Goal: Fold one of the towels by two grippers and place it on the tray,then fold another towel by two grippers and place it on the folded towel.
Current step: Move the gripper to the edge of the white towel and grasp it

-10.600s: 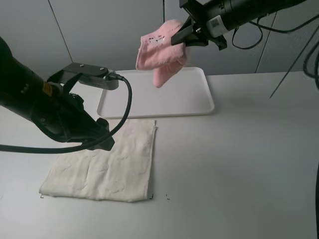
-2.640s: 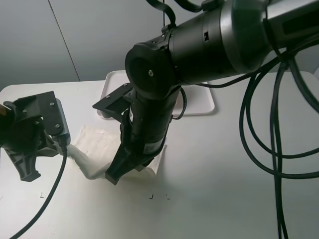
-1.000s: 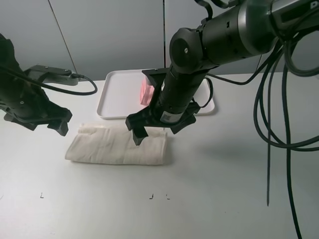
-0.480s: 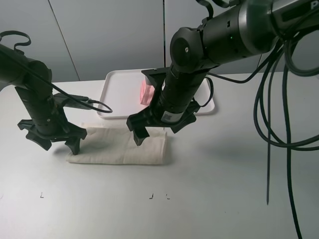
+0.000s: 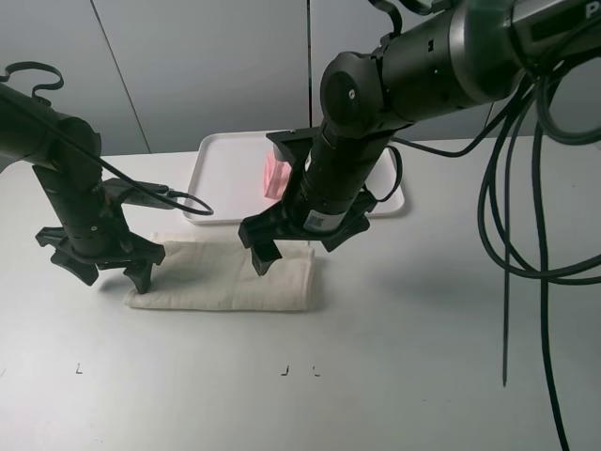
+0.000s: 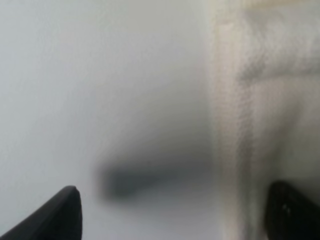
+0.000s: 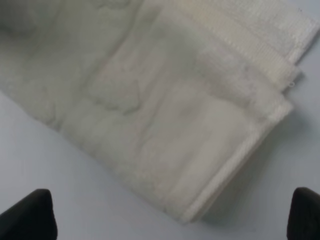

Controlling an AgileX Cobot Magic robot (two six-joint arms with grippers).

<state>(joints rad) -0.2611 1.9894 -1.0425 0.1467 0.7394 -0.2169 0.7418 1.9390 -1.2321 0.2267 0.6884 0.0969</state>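
Before the tray (image 5: 211, 211), cream towel (image 5: 225, 280) folded, long axis left-right

From the high camera I see a matte white table (image 5: 451, 357) that fills the frame from 3 o'clock round through 6 to 9 o'clock. Its far edge meets a grey panelled wall (image 5: 207, 66) at 12 o'clock. Two dark seams divide that wall: a slanted seam (image 5: 117, 70) toward 11 o'clock and a vertical seam (image 5: 309, 47) at 12 o'clock. Three small black marks sit on the table surface: a corner mark (image 5: 79, 369) at 8 o'clock, a second corner mark (image 5: 285, 371) at 6 o'clock, and a dot-like mark (image 5: 316, 373) just beside it, at its 3 o'clock. In the left wrist view I see a soft, blurred dark shadow (image 6: 130, 177) on the bare table.
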